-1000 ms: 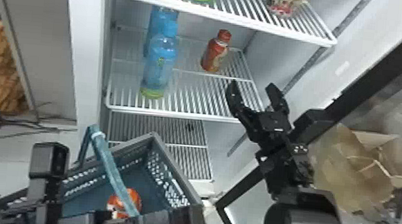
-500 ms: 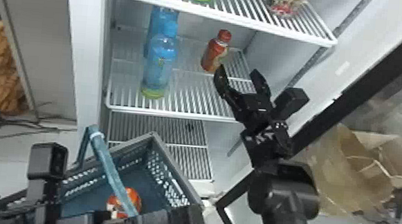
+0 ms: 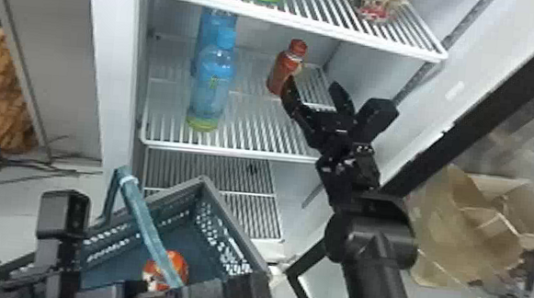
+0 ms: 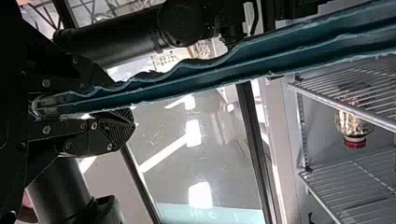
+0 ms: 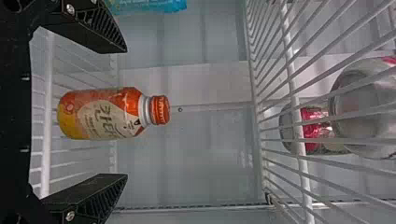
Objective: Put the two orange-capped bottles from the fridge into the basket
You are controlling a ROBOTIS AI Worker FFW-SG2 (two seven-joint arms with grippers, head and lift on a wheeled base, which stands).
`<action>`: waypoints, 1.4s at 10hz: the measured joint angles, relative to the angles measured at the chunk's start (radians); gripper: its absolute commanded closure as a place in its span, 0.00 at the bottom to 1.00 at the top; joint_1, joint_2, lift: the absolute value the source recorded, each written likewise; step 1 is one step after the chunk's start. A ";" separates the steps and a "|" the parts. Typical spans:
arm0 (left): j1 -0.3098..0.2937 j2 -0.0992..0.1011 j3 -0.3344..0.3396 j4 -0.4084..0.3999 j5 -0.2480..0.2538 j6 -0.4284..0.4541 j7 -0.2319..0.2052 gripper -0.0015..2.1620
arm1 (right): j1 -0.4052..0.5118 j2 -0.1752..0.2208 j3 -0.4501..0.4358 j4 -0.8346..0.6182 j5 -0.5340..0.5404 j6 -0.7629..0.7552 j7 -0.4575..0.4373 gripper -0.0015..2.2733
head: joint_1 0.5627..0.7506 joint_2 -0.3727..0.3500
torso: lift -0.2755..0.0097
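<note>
Orange-capped bottle [image 3: 282, 71] upright on wire fridge shelf [image 3: 233, 151], right hand [image 3: 313, 84] near it, fingers apart. Left hand [image 3: 61, 220] clenched on teal handle [image 3: 146, 225] of basket [image 3: 238, 233]; 1 orange item [image 3: 179, 265] inside.

— Bright around the fridge [image 3: 108, 54]?
— Yes, pale and fairly even in the head view, but dimmer at the bottom shelf [image 3: 248, 194] and inside the basket [image 3: 264, 275].
— Glare?
— Hard white patches across the glass [image 4: 219, 163]; softer shine on the orange cap [image 5: 160, 110].
</note>
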 measured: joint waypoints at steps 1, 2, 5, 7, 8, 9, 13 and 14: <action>0.000 0.000 0.000 0.000 0.000 0.000 0.000 0.53 | -0.024 0.000 0.002 0.027 0.019 0.000 -0.013 0.05 | 0.70 0.03 | 0.14; 0.000 0.000 0.000 0.000 0.000 0.000 0.000 0.53 | -0.051 -0.001 0.006 0.063 0.030 0.000 -0.024 0.05 | 0.70 0.03 | 0.14; -0.003 -0.001 -0.002 0.000 0.000 0.000 0.000 0.53 | -0.137 -0.005 0.041 0.169 0.045 -0.009 -0.054 0.04 | 0.70 0.03 | 0.14; -0.005 -0.001 -0.004 0.000 0.000 0.000 0.000 0.53 | -0.180 -0.006 0.070 0.222 0.043 -0.017 -0.071 0.04 | 0.70 0.03 | 0.14; -0.005 -0.001 -0.004 0.000 0.000 0.000 0.000 0.53 | -0.198 -0.006 0.082 0.248 0.037 -0.017 -0.079 0.04 | 0.70 0.03 | 0.14; -0.005 -0.001 -0.004 0.000 0.000 0.000 0.000 0.53 | -0.218 -0.006 0.092 0.281 0.030 -0.017 -0.087 0.05 | 0.70 0.03 | 0.14; -0.012 -0.001 -0.011 0.000 -0.001 0.000 0.002 0.53 | -0.312 -0.015 0.157 0.395 0.025 -0.017 -0.099 0.05 | 0.70 0.03 | 0.14; -0.012 -0.001 -0.012 0.000 -0.001 0.000 0.002 0.53 | -0.331 -0.016 0.172 0.416 0.025 -0.017 -0.105 0.05 | 0.70 0.03 | 0.14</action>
